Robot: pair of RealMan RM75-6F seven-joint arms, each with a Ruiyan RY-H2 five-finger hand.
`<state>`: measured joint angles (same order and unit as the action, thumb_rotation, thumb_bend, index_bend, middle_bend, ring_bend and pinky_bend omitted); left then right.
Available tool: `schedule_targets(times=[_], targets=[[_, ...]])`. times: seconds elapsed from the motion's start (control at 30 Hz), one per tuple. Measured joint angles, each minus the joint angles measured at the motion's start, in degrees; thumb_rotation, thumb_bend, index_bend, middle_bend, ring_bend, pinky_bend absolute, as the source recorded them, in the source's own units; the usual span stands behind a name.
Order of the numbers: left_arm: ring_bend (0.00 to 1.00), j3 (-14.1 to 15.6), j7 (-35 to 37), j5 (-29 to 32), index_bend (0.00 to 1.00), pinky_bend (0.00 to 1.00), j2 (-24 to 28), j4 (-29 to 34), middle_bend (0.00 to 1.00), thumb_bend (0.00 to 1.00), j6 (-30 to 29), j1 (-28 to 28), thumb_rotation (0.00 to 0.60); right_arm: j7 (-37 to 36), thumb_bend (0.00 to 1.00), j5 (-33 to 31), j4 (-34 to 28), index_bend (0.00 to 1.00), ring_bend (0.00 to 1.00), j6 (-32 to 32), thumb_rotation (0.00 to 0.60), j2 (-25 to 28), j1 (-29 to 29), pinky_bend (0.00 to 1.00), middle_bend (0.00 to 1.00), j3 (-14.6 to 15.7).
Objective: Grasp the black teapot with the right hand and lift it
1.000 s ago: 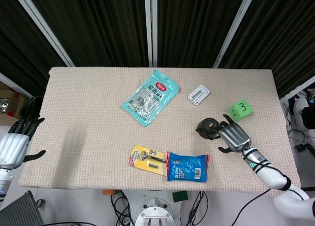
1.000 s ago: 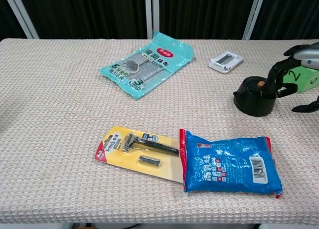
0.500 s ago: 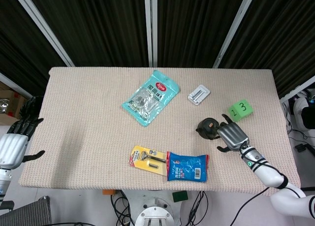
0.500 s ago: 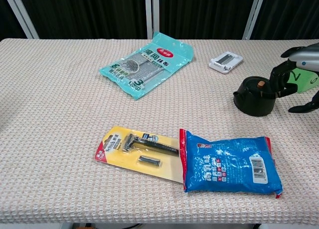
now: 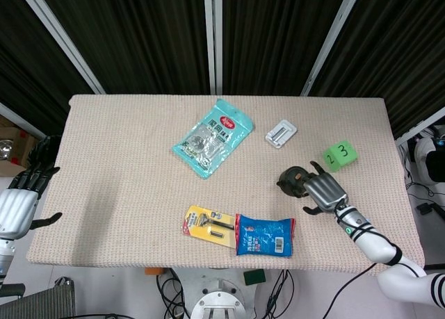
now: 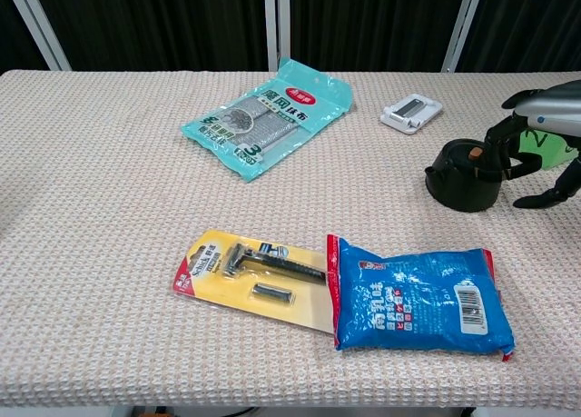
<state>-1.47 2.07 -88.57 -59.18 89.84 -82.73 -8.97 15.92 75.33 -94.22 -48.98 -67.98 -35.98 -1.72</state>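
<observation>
Black teapot (image 5: 295,181) sitting on the woven cloth (image 5: 125,194) toward the right side, not off the surface yet. Approach stage looks done, grasp only partly made, lift entirely to come. Right hand (image 5: 322,192) right up against the pot's right flank, fingers (image 6: 498,140) curled over the rim and handle side in the chest view, thumb (image 6: 542,197) hanging apart and low on the outside. Half spread, then, not clamped: touching or nearly touching, but impossible to say from either view whether any real pinch on the handle exists. Pot base flat on the cloth, lid upright, no tilt. Green numbered block (image 5: 340,153) just behind the hand, near enough to be brushed on the way up. Blue packet (image 6: 418,293) lying in front of the pot, apart from it. Left hand (image 5: 19,206) parked off the left table edge, fingers apart, holding nothing. Still needed, by the look of it: thumb brought in, grip closed, then straight up.
</observation>
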Motion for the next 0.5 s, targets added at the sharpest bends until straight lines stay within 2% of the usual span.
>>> schedule_targets(times=[0.3, 0.5], targets=[[0.04, -0.01, -0.01, 0.05, 0.13, 0.17, 0.07, 0.02, 0.1, 0.0, 0.1, 0.0, 0.596, 0.08, 0.2, -1.15, 0.15, 0.52, 0.38, 1.81, 0.54, -0.38, -0.68, 0.0, 0.47, 0.39], [0.04, 1.24, 3.27, -2.43, 0.13, 0.17, 1.04, 0.67, 0.1, 0.0, 1.53, -0.22, 0.597, 0.35, 0.2, -1.8, -0.03, 0.54, 0.4, 2.22, 0.54, -0.21, -0.83, 0.0, 0.49, 0.63]])
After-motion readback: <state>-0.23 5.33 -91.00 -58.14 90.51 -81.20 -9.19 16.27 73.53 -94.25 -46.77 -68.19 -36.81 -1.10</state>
